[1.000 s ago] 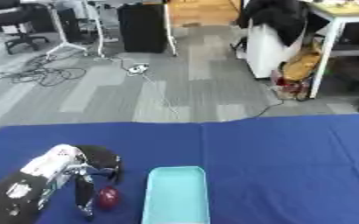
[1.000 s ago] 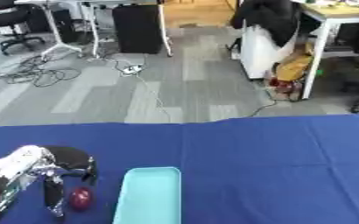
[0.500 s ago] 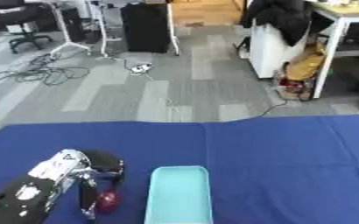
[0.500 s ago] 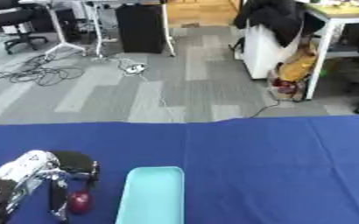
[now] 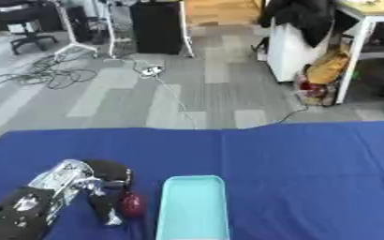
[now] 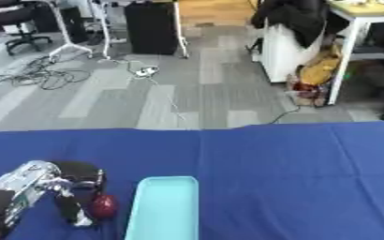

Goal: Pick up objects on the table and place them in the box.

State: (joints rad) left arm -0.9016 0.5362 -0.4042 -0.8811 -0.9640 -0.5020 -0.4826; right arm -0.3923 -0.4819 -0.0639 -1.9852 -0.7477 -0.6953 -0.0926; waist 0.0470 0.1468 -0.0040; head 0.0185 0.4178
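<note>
Left hand (image 5: 93, 187) at the worktop's (image 5: 310, 173) near-left, fingers curled down beside a small red object (image 5: 131, 205). It sits just left of the light-blue box (image 5: 193, 206). The blue surface lies bare to the right and far edges.

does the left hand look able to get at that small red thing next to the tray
Probably yes. The left hand is already right beside the small red thing, its fingers reaching down along the object's left side. Nothing lies between them; the light blue tray sits on the object's other side, out of the way.

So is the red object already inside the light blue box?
No, the red object lies on the blue table beside the box, by the left hand.
</note>
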